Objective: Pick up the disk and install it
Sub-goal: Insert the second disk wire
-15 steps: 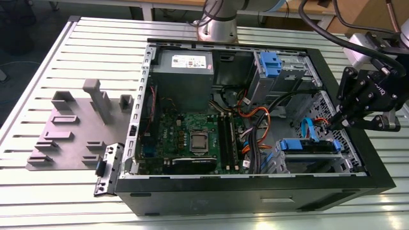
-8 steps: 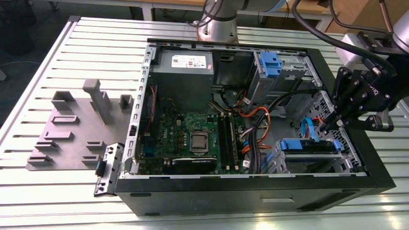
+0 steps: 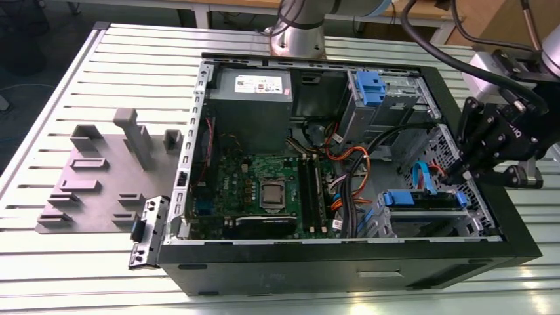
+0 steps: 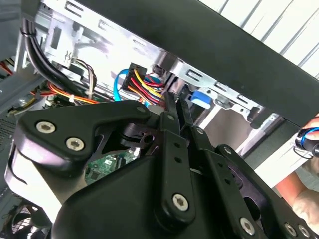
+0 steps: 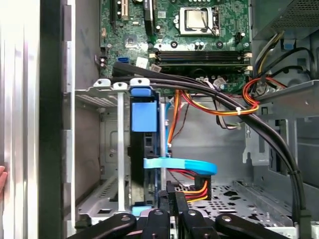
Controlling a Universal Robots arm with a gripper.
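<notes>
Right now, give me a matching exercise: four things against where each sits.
1 disk
2 power supply
3 gripper
4 grey fixture plate

A on the table, outside the case
B in the metal drive cage
C case corner nearest the arm's base
D at the case wall, by the drive cage

Pairs: 1-B, 2-C, 3-D, 4-A

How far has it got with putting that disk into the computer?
Mostly done, it seems: the disk in its blue carrier already stands in the metal cage at the case's corner. In hand: most likely a cable connector; the gripper is shut on it, close beside the disk. Left: I cannot tell whether the disk is pushed fully home or cabled.
</notes>
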